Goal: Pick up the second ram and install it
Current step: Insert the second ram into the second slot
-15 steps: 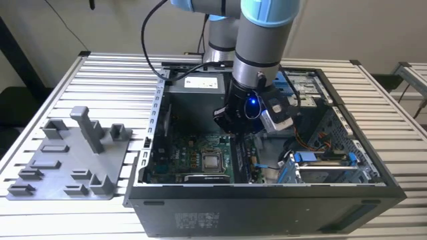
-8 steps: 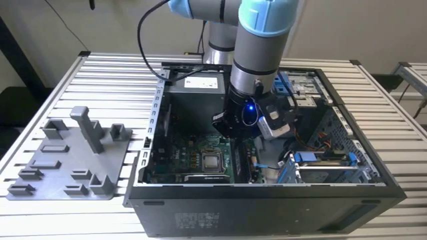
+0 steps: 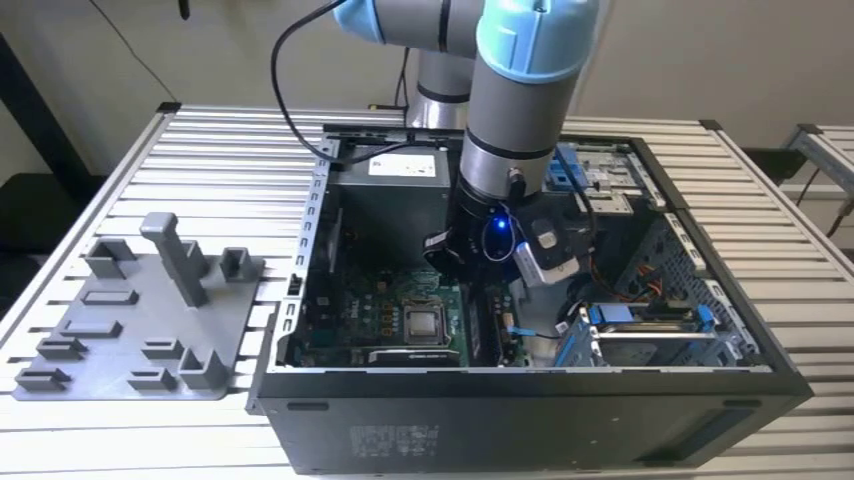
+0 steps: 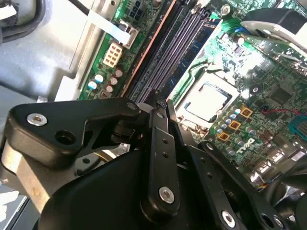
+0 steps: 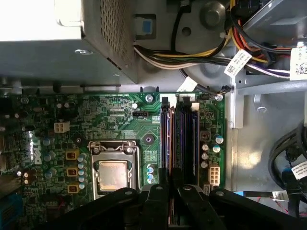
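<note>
My gripper [image 3: 478, 288] reaches down inside the open computer case [image 3: 534, 400], over the green motherboard [image 5: 120, 120]. Its black fingertips [image 5: 157, 190] stand almost together above the memory slots [image 5: 181, 139] beside the processor socket [image 5: 112, 175]. The second ram [image 5: 166, 143] shows edge-on as a thin dark strip in line with the narrow gap between the fingers, standing along the slot nearest the socket. In the second wrist view a bluish face of the second ram [image 4: 190, 56] runs on from my gripper [image 4: 158, 101]. My gripper [image 5: 170, 189] is shut on its top edge.
A grey power supply [image 3: 400, 190] fills the case's far end, with bundled cables [image 5: 192, 57] beside it. A drive cage [image 3: 654, 330] sits at the exterior view's right. On the slatted table, a grey fixture plate [image 3: 147, 320] with upright pegs lies at the exterior view's left.
</note>
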Tool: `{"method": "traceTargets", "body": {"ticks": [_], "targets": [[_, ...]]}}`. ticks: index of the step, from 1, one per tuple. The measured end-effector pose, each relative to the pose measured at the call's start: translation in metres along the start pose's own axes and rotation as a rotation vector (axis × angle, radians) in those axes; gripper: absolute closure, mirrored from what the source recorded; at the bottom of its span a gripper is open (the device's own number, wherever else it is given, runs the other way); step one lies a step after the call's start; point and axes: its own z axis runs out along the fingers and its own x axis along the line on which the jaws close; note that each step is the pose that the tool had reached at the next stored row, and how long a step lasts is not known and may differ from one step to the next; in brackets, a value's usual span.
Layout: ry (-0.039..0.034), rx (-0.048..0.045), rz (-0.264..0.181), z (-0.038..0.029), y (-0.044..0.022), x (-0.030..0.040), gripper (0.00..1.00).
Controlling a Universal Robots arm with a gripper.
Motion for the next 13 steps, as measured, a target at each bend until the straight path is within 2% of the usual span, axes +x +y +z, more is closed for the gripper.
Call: {"method": "traceTargets", "body": {"ticks": [5,13], "targets": [[0.0002,0.0002,0.010,0.0035,-0.0001,-0.0001,0.86],[0.0005,0.0004,0.021,0.0045,-0.0015,-0.0009,0.86]]}}
